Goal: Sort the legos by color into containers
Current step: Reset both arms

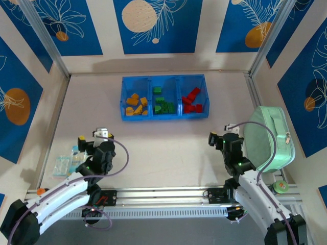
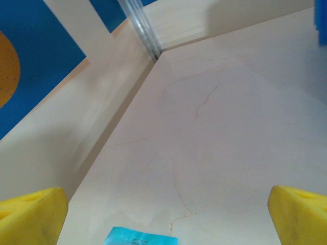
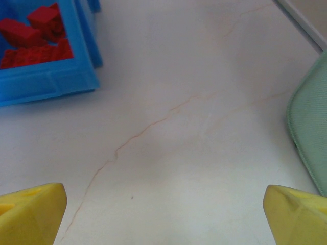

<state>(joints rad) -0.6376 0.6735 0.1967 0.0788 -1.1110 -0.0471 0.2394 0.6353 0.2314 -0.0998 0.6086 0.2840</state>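
Red legos (image 3: pixel 31 38) in tray (image 3: pixel 51 81), ahead-left of right gripper (image 3: pixel 163 214) — our nearer arm; it and left gripper (image 2: pixel 166 214) spread wide, empty.

Right gripper (image 3: pixel 163 217) is sitting open, yellow fingertips (image 3: pixel 30 212) spreading wide to either side, with bare table (image 3: pixel 179 127) lying between them. The blue tray (image 3: pixel 51 81) is sitting ahead and to the left of the fingers, its near compartment holding red legos (image 3: pixel 36 43). A mint case (image 3: pixel 309 132) is edging in ahead-right, apart from the tips.
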